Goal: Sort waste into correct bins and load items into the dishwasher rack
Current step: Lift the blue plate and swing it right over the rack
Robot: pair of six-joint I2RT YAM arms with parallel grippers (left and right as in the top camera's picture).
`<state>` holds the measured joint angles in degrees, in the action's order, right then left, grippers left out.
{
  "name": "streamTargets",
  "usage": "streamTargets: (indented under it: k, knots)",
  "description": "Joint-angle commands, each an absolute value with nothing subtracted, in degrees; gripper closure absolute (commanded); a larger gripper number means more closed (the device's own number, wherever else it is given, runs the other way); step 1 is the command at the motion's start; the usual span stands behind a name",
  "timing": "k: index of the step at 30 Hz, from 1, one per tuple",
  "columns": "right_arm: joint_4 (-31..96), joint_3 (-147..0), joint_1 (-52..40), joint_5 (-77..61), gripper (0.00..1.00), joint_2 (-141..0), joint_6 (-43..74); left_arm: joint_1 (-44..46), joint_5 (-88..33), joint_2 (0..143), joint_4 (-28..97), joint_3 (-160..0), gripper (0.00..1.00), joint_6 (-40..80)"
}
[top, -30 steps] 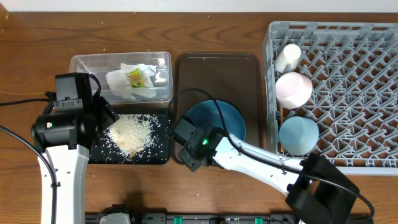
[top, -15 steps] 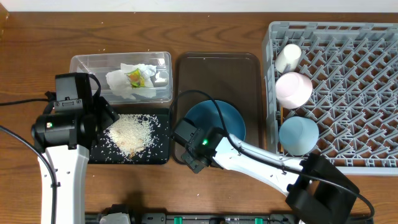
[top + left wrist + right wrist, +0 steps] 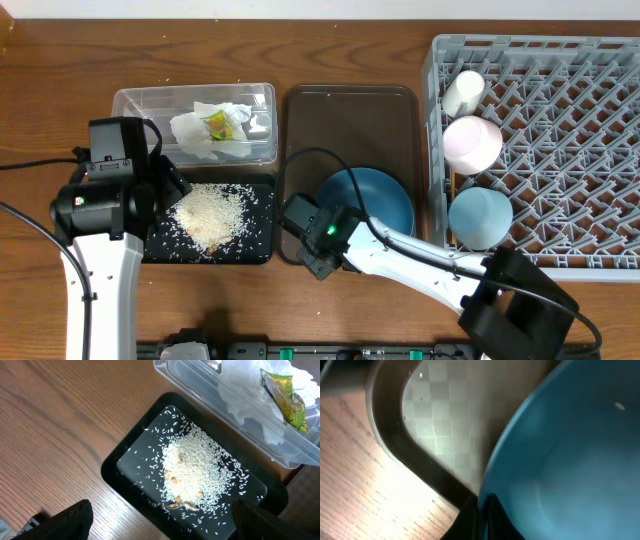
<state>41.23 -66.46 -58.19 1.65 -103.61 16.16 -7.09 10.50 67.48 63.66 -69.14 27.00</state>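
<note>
Right gripper is clamped tight on the near-left rim of the dark-blue plate, which lies at the near end of the brown serving tray. The plate looks stiff, glazed, slippery and breakable. It is probably heavy for 1 edge pinch, so the rim is the only hold and it may swing when lifted. Left gripper hangs wide open and empty above the rice in the black tray. Since 1 second ago the plate has slid right, nearer the dishwasher rack, and the right jaws have closed.
</note>
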Motion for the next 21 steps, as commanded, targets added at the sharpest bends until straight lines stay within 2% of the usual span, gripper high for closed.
streamTargets:
  k: [1,12,21]
  knots:
    - [39.6,-65.5,-59.3,0.8,0.99,-104.2,17.2,-7.4,11.2,67.4,63.8,-70.3,0.09,27.1]
    - [38.3,-79.6,-50.9,0.4,0.99,-99.1,19.0,-7.4,11.2,67.4,63.9,-70.3,0.09,27.1]
    - [29.6,-88.9,-30.3,-7.0,0.99,-90.1,27.5,-7.4,11.2,67.4,63.9,-70.3,0.09,27.1]
